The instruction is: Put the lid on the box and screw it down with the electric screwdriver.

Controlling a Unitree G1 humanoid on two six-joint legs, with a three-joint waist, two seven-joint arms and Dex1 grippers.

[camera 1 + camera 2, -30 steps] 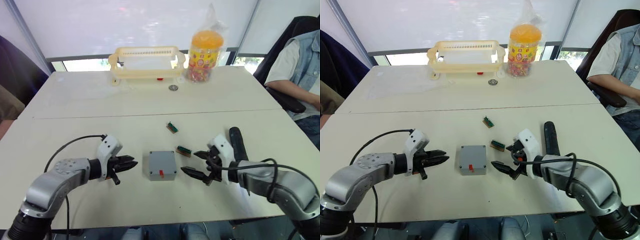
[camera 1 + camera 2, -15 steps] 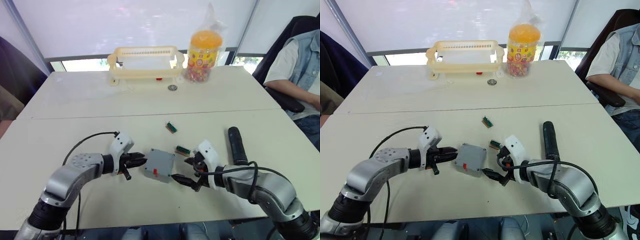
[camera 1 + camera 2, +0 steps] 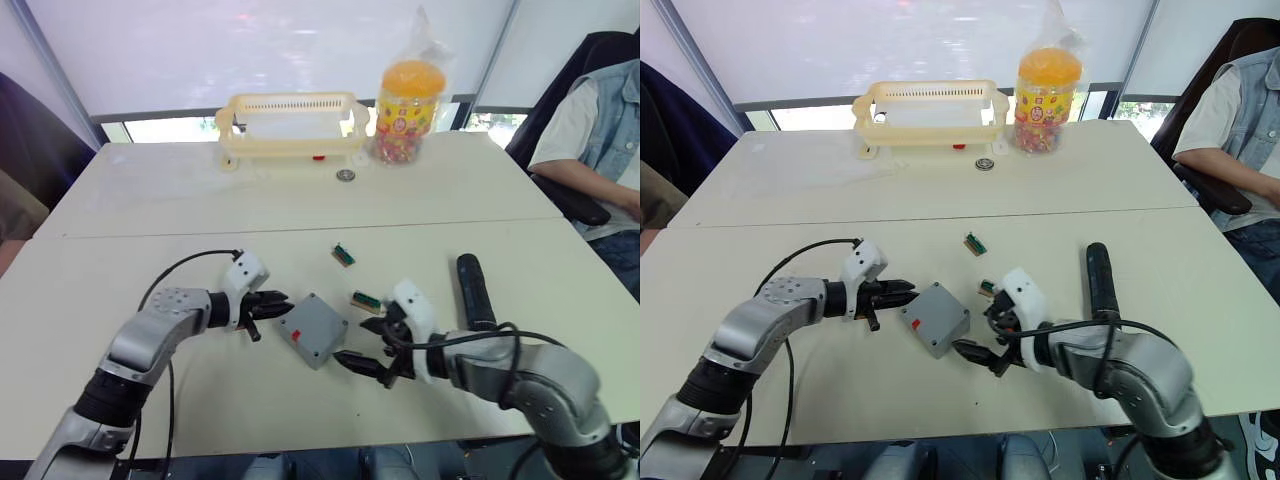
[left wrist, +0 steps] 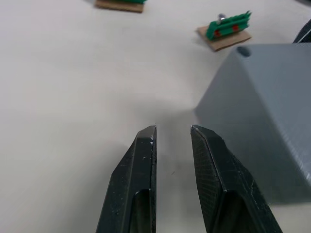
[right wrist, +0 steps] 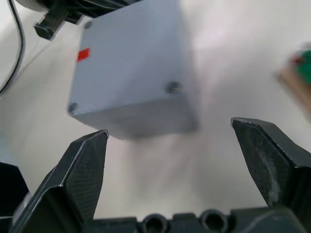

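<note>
The grey box lies near the table's front, turned corner-on, with a red mark on its near side. Its upper face is closed, with small holes at the corners. A separate lid is out of view. My left gripper sits at the box's left corner, open by a narrow gap with nothing between the fingers. On the box's right, my right gripper is wide open, and the box lies just beyond its fingertips. The black electric screwdriver lies on the table behind that arm.
Two small green blocks lie behind and to the right of the box. At the back stand a yellow basket, a jar of sweets and a small round metal piece. A seated person is at the far right.
The box has turned from square-on to corner-on and slid slightly left. My left gripper moved right to its corner, and my right gripper moved left toward it.
</note>
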